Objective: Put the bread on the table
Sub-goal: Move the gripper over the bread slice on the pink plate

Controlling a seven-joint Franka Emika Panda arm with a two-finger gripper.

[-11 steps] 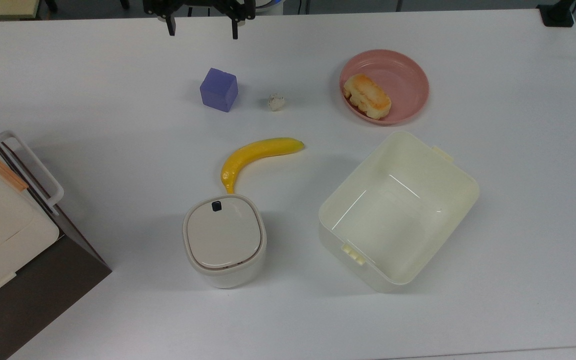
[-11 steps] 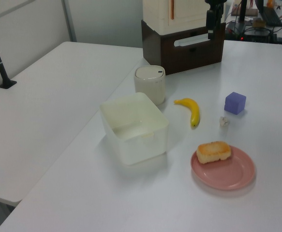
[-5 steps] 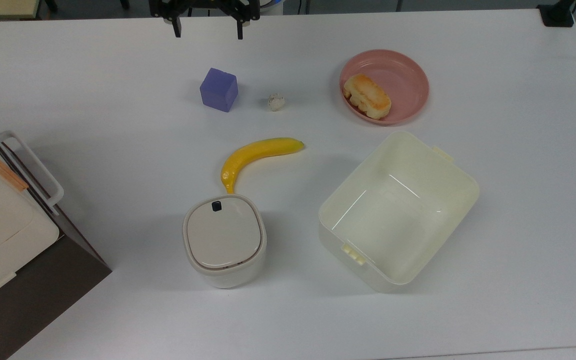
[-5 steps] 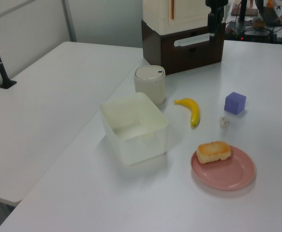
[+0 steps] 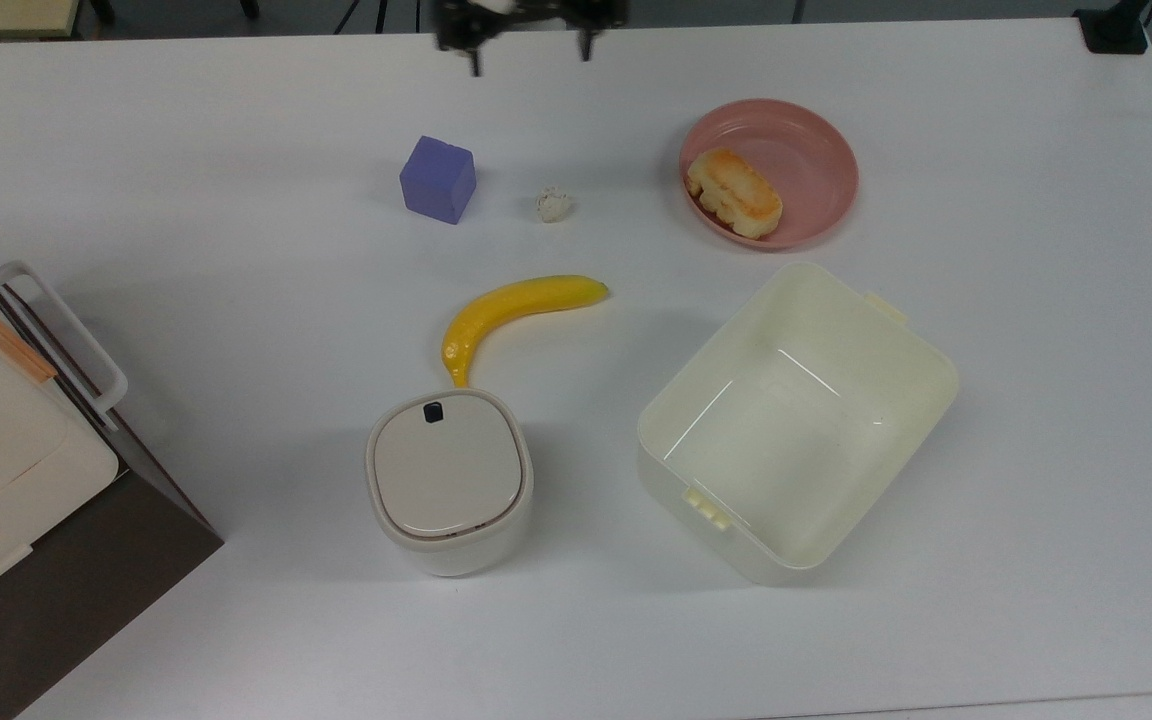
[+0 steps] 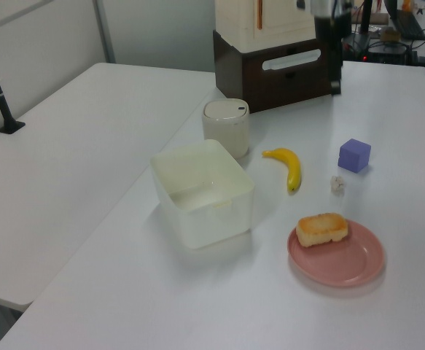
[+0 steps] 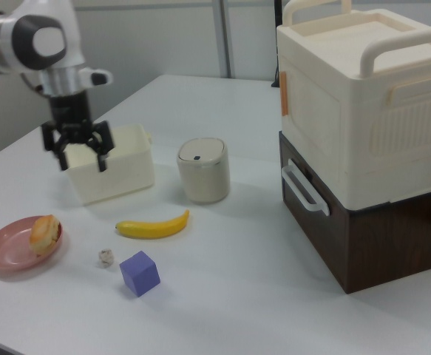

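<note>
We hover our gripper (image 7: 80,155), jaws apart and empty, well short of the bread (image 5: 734,192) lying on the pink plate (image 5: 816,140); a careless descent could strike its rim and tip it onto the tabletop (image 5: 236,300).

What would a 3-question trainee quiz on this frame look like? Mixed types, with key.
1. True or false: the bread already lies on the table.
2. In the top view, which thing sits between the purple cube and the pink plate? A) banana B) small whitish lump C) lidded bin
3. Short answer: is the gripper open or shut, and does it hold anything?

Key
1. False: it lies on the pink plate.
2. B: the small whitish lump.
3. Open, holding nothing; in the right view it hangs in front of the cream box, apart from the bread.
</note>
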